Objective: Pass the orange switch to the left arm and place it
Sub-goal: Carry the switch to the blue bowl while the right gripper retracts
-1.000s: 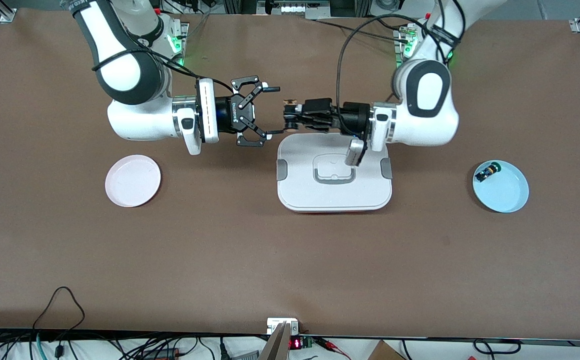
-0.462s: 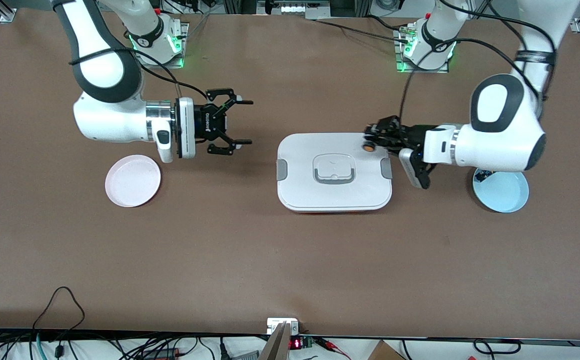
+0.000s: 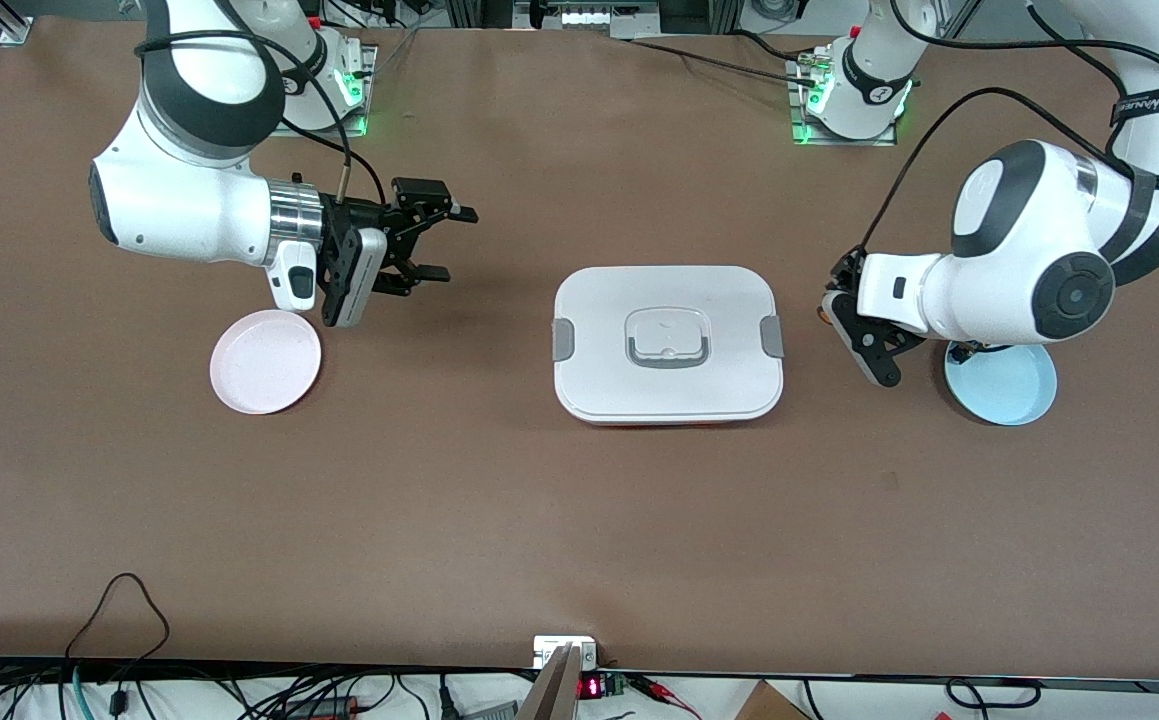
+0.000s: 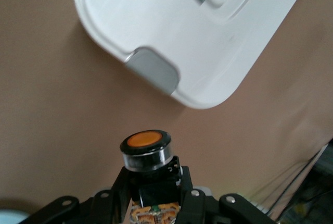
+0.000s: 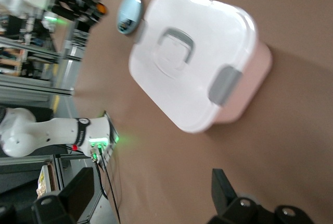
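Left gripper: the black two-finger left gripper (image 4: 153, 203) is clamped on the small black push-button switch with an orange cap (image 4: 146, 150), cap pointing outward; it hangs over bare table between the box and the blue dish.
Orange switch: held low on its black body, with the cap and clear collar free. In the front view only a speck of orange (image 3: 823, 315) shows at the arm's tip.
Right gripper: the black two-finger right gripper (image 3: 431, 242) stands with its fingers spread and nothing between them, over the table near the round pale pink plate (image 3: 266, 361), at the right arm's end.
Box: the large white rounded plastic box with grey side clips (image 3: 668, 343) sits mid-table, between the two grippers.
Blue dish: a round light blue dish (image 3: 1009, 388) lies partly under the left arm, with a dark small item just showing at its rim.
Step in hand: judged to be carrying the switch toward the blue dish to put it down.
How to do it well: lift clear of the lid or skirt the box, bring the switch over the blue dish, lower it, and let go there.
Risk: the grip is small; a bump on the box could twist the switch loose.
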Tool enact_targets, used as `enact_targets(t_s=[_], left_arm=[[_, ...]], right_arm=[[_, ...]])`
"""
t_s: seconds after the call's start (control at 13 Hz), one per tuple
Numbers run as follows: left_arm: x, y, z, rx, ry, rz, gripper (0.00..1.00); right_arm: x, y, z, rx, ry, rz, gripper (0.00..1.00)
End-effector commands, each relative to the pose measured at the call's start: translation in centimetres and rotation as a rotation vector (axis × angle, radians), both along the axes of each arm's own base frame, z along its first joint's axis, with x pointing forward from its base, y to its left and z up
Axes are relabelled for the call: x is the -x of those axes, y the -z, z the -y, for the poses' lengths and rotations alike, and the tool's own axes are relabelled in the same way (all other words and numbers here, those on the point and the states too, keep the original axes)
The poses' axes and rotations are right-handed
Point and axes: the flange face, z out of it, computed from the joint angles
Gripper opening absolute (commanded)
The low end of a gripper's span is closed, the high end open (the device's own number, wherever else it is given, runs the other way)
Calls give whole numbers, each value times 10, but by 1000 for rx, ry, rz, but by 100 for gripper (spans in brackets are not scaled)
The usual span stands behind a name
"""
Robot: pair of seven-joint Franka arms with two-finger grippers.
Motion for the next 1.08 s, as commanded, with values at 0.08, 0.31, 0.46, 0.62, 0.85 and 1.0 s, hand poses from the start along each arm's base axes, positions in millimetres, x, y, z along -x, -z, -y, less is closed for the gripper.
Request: enact_targets(t_s=[0.08,0.31,0.46,0.62,0.85,1.0], left_arm=[[-18,0,-17,-191,281,95,20],[-31,10,-38,-227,505,119,20],[-34,16,-58,-215,586,111,21],[-36,15,-71,-203,603,110,22],[-46,31,-112,-161,626,119,22],[-53,47,-147,-126,642,125,22]], right_arm=[[5,-18,15,365,106,-174,100],[5,-38,48,797,133,-146,100],[-10,-58,90,932,160,-105,100],[-41,-90,143,968,256,-52,100],[-67,-116,204,972,413,54,100],[-64,-130,227,960,464,61,100]])
